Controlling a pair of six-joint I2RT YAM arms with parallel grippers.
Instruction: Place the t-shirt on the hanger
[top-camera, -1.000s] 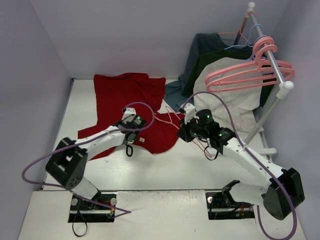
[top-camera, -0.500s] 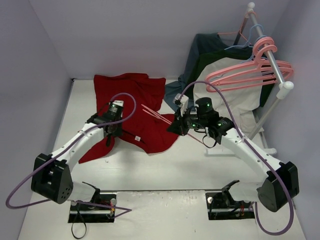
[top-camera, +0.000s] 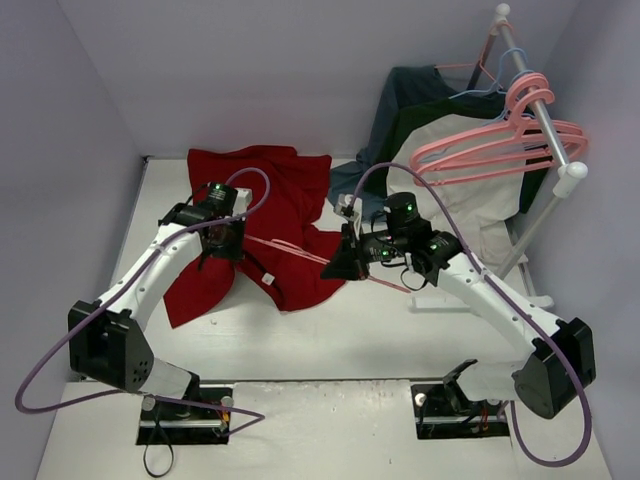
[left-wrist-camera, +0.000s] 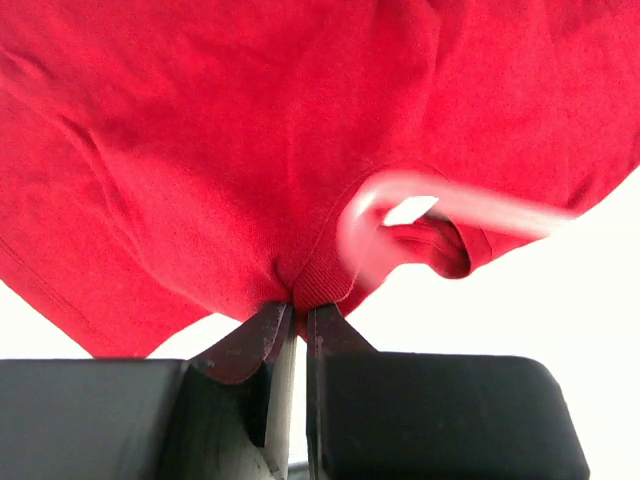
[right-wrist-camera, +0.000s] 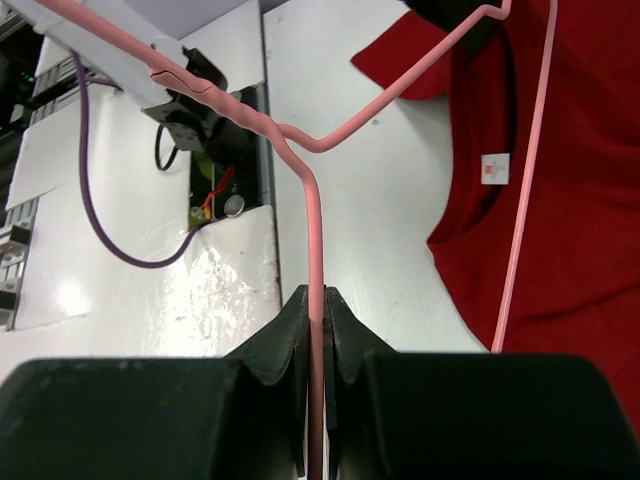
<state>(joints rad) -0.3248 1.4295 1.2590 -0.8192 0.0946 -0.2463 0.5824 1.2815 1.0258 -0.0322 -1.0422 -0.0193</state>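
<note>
Since a second ago the left arm has swung back and to the left, dragging the shirt with it, and the right arm has pushed the hanger leftward across the table towards it. The left fingers are pinched together on a ribbed edge of the red shirt, apparently the neckline, and the cloth spreads out ahead of them. Just beyond those fingers, slightly to their right, a blurred pink corner of the hanger sits at a fold or opening in the cloth; whether it is inside the neck hole cannot be told. The right fingers are clamped on one of the hanger's thin shoulders, and its hook and other shoulder fork ahead of them, one reaching onto the shirt ahead and to their right. The likely trouble from here is the hanger corner catching on a fold and shoving the whole shirt along instead of sliding inside it. The left pinch holds only a thin edge, so a push from the hanger could tug the cloth free. The thin shoulder could also twist in the right fingers' grip, tipping the hanger off its line.
</note>
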